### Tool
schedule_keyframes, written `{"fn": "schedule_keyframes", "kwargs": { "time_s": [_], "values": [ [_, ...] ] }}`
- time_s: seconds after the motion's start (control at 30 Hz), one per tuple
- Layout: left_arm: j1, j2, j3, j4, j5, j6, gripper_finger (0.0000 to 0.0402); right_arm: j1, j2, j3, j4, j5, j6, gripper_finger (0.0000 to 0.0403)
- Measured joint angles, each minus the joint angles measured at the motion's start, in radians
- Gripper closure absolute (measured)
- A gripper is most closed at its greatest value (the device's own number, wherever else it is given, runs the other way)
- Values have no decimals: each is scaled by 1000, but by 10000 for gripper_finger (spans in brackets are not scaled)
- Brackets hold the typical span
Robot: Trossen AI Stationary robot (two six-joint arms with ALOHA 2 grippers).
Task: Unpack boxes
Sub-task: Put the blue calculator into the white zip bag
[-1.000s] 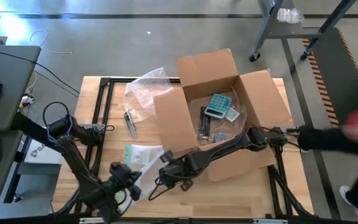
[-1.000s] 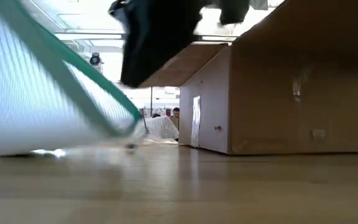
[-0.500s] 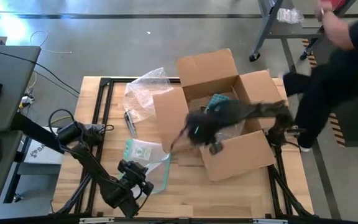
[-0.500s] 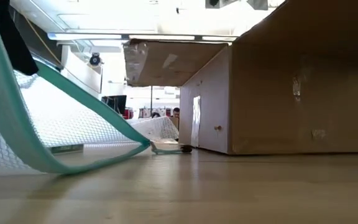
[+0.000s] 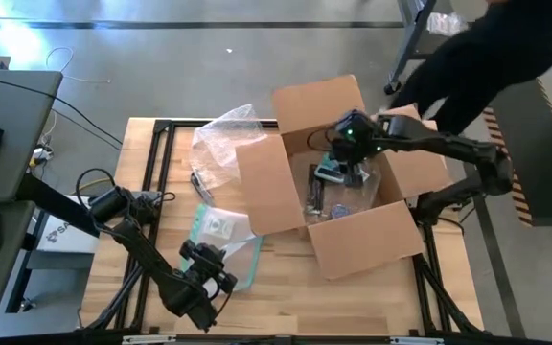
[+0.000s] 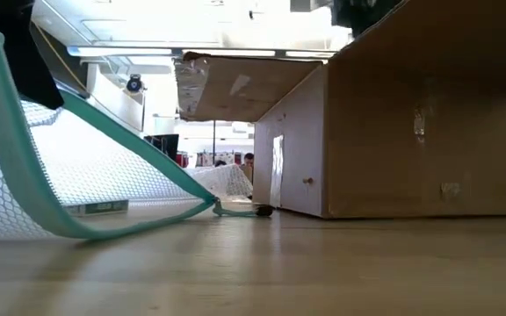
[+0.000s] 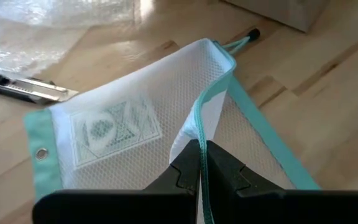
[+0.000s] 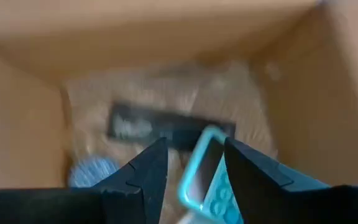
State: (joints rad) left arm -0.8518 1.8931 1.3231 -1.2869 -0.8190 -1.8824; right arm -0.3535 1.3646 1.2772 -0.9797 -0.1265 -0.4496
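The brown cardboard box [image 5: 274, 187] stands open at the table's far right, also seen in the low view [image 6: 411, 132]. Inside it lie a teal calculator [image 8: 215, 186], a black flat item [image 8: 142, 127] and clear wrap. My right gripper [image 8: 194, 165] hangs open over the box's inside [image 5: 345, 153], above the calculator. The clear mesh pouch [image 5: 220, 230] with a teal edge lies left of the box, with my left gripper [image 5: 216, 273] shut on it at its near side. My left gripper pinches the pouch's teal zipper edge [image 7: 199, 134] between its two fingers, coming from the near side and slanting down. That edge is raised and bowed upward [image 6: 25, 149]. The pouch's far part [image 7: 104, 124] lies on the table.
A bubble wrap sheet [image 5: 223, 134] lies at the far left of the box, and a box cutter [image 5: 199, 187] is beside it. The box's flaps spread outward [image 5: 319, 96]. A person in dark clothes [image 5: 506, 48] leans in beyond the far right corner.
My right gripper has swung from the near side of the table beside the pouch, up and toward the far right, to above the open box. My left gripper has shifted a little toward the right and down with the pouch's edge. The pouch's far part has settled flatter on the table.
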Motion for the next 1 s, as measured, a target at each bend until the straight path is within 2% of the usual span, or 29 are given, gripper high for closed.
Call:
{"fn": "schedule_keyframes", "kwargs": {
  "time_s": [0.1,0.23,0.33,0.43,0.57,0.73,0.87,1.0],
  "values": [
    [8,0,0,-3,2,-2,402,1,23,-106,69,2,-51,213],
    [21,0,0,-3,-1,24,402,31,99,-189,183,19,-53,144],
    [28,0,0,0,-4,56,402,66,172,-220,258,165,-48,112],
    [29,0,0,1,-6,68,402,89,245,-231,276,314,-51,109],
    [26,0,0,3,-10,88,402,84,330,-231,300,392,-47,137],
    [25,0,0,5,-14,88,402,49,396,-229,299,468,-3,193],
    [25,0,0,8,-14,88,402,21,391,-229,293,513,55,272],
    [20,0,0,9,-15,88,402,26,332,-227,283,613,70,366]
  ]
}}
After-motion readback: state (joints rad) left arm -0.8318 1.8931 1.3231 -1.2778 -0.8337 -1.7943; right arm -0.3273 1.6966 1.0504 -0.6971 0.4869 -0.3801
